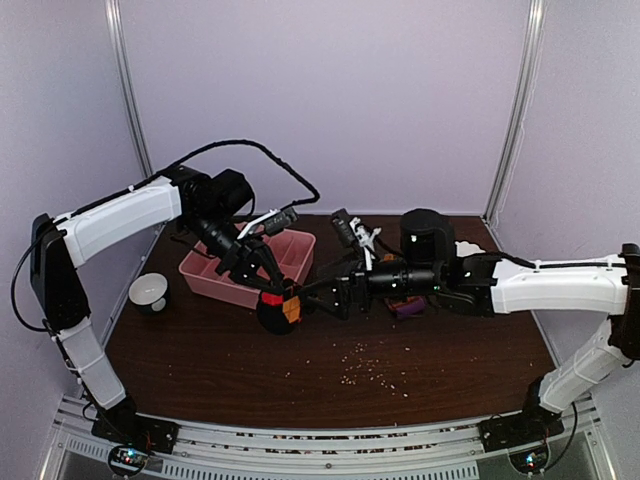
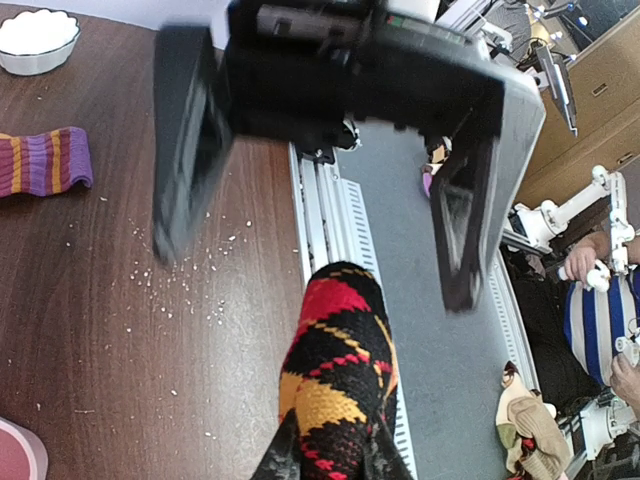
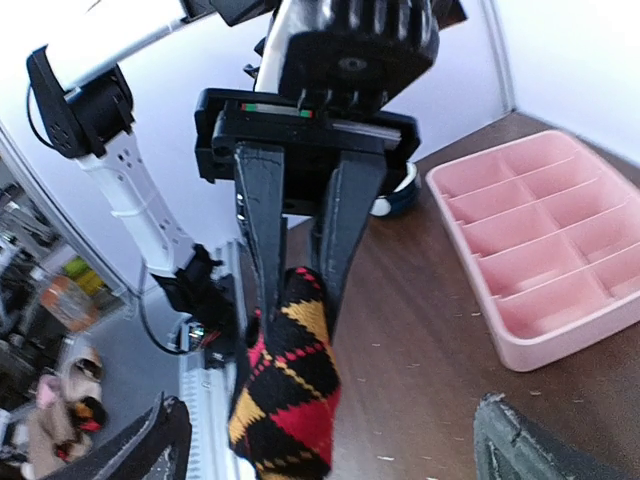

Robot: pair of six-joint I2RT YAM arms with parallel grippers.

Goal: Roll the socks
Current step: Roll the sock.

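Observation:
My left gripper [image 1: 272, 290] is shut on a rolled black sock with red and yellow diamonds [image 1: 281, 309] and holds it above the table. In the left wrist view the sock [image 2: 335, 370] sticks out from between my fingers [image 2: 283, 458]. My right gripper [image 1: 335, 296] is open and faces it; its wide-spread fingers [image 2: 183, 150] stand either side of the sock's free end. In the right wrist view the sock [image 3: 290, 390] hangs from the left gripper [image 3: 300, 230]. A second sock, striped purple and orange [image 1: 405, 307], lies flat on the table [image 2: 40, 160].
A pink compartment tray [image 1: 297, 247] stands at the back left, also in the right wrist view [image 3: 540, 250]. A white bowl [image 1: 148, 290] sits at the left. Crumbs [image 1: 365, 365] are scattered on the dark wooden table near its front edge.

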